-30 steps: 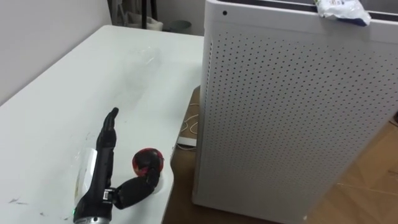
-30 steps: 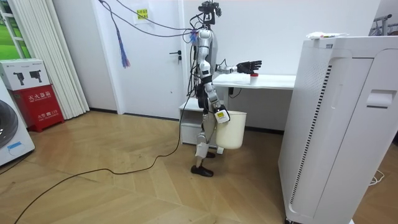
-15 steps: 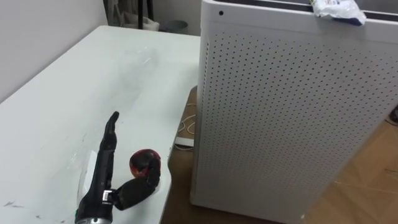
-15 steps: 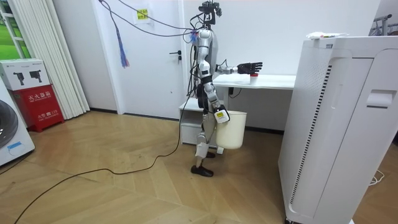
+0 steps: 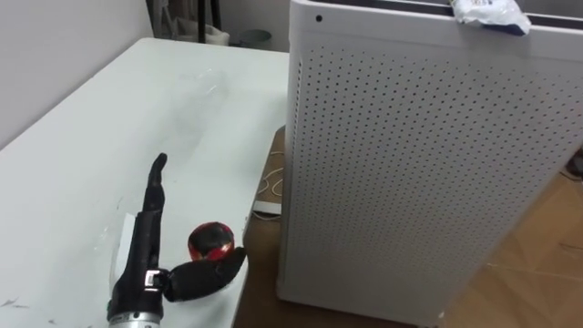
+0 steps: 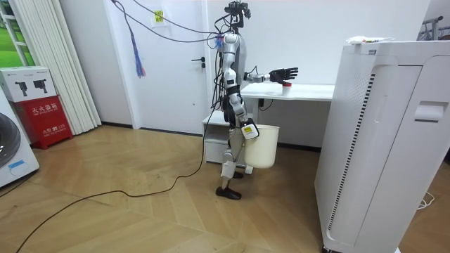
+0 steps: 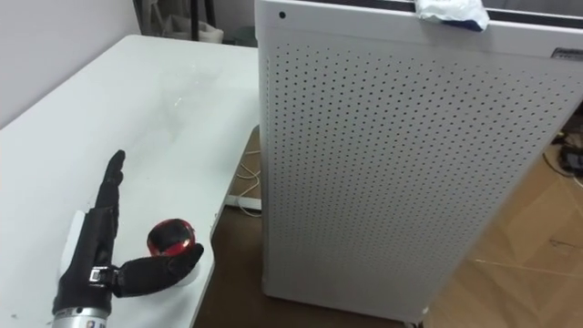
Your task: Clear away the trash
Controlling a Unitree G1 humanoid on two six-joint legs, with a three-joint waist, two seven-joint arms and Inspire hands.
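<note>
While the robot is standing at the counter [image 5: 82, 155], its left hand [image 5: 148, 244] is held up above the white top, fingers straight and thumb spread out, gripping nothing. Just beside that thumb, a crumpled red-and-black ball of garbage [image 5: 211, 242] is sitting near the counter's edge. The right hand [image 6: 244, 128] is hanging by a white bucket [image 6: 261, 147], gripping it. Farther off, a perforated white air purifier [image 5: 410, 164] is carrying a crumpled wrapper [image 5: 487, 13] on top.

A white table [image 5: 91, 155] against a pale wall, wood floor [image 6: 126, 218], and a tall perforated unit [image 5: 410, 173], perhaps an air purifier.
</note>
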